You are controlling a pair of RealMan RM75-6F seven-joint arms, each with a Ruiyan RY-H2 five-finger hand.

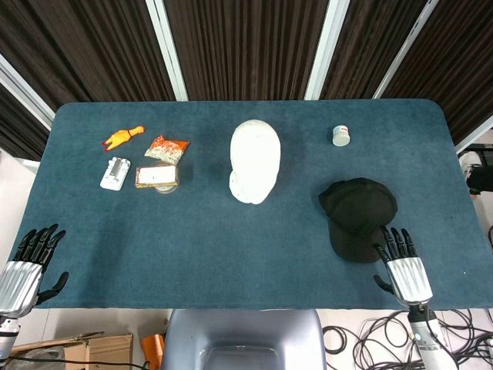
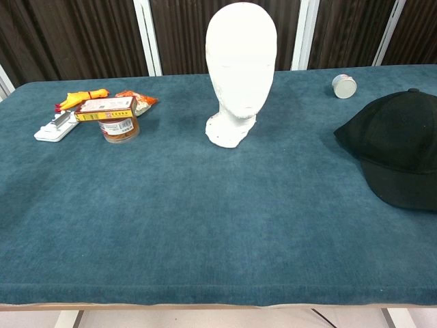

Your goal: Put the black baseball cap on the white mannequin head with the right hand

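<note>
cap: the black fabric baseball cap (image 1: 359, 216) sits flat on the blue felt-covered table (image 1: 231, 254), over on the right side, brim pointing toward the near edge, crown toward the far edge

right hand: the silver-and-black right hand (image 1: 402, 266) is at the near table edge, fingers spread and holding nothing, fingertips (image 1: 383, 250) right at the brim, maybe just touching it, can't say for sure

key relation: cap lies straight ahead of those fingers, slightly to their left; its long axis runs near-to-far, so I'd guess the brim is the obvious grab spot

left hand: the left hand (image 1: 29, 266) hangs at the opposite near corner, fingers loose and apart, nothing in them, well away from the cap, so the right is clearly the closer one

target: the white smooth mannequin head (image 2: 240, 68) stands upright mid-table, well apart from the cap, off to its left

hard to see: chest view shows no hands at all and crops the cap's right edge; the brim's underside is hidden
</note>
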